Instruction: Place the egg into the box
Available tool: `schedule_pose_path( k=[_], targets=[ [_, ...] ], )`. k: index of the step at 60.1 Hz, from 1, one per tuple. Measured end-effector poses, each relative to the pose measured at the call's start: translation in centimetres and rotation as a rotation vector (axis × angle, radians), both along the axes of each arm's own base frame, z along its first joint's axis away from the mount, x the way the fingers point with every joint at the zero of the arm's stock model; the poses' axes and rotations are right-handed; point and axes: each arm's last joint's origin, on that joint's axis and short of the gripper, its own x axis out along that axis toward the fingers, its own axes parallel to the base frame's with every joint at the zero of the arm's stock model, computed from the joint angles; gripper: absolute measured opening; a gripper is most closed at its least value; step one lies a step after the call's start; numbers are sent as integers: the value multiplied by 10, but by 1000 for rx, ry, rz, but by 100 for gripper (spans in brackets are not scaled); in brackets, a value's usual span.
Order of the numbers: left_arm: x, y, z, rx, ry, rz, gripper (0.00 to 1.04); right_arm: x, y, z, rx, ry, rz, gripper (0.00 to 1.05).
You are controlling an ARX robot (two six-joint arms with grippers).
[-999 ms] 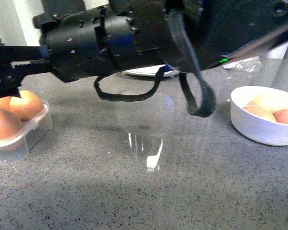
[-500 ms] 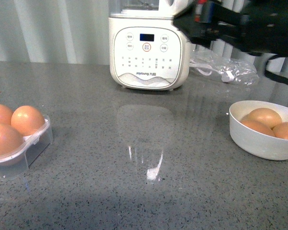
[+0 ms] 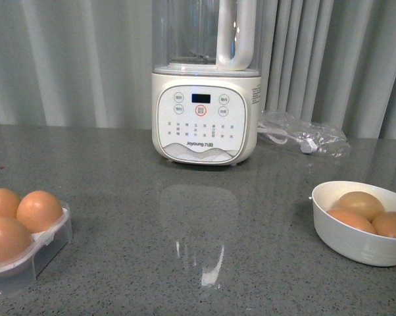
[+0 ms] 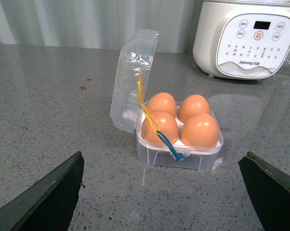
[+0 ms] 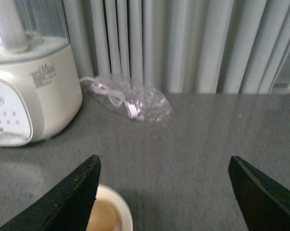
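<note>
Spread right end effector (image 5: pixel 163 160) hangs well away from the eggs (image 5: pixel 104 217) in the bowl (image 5: pixel 122 206); spread left end effector (image 4: pixel 163 155) faces the full egg carton (image 4: pixel 198 161)

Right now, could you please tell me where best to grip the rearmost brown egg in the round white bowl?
Probably from above, closing across the short middle of the rearmost brown egg: it lies on its side, highest of three, and the round white bowl shields its sides.
</note>
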Motion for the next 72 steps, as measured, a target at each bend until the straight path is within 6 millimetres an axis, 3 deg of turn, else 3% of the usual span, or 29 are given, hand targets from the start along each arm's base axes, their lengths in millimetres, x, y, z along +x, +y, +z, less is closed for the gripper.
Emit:
schedule_pose_path(
  k=[5,24,41,72],
  targets=[
    [0,0,0,0,0,0,98,-18,1,-10,-2,-11,4,56],
    [0,0,0,0,0,0,98,-48,1,-37,-5,-9,1,3],
    [0,0,0,0,0,0,98,-69,1,-53,-5,-6,1,3],
    [0,0,0,0,0,-1,98,-90,1,-68,-5,-19,1,3]
  ],
)
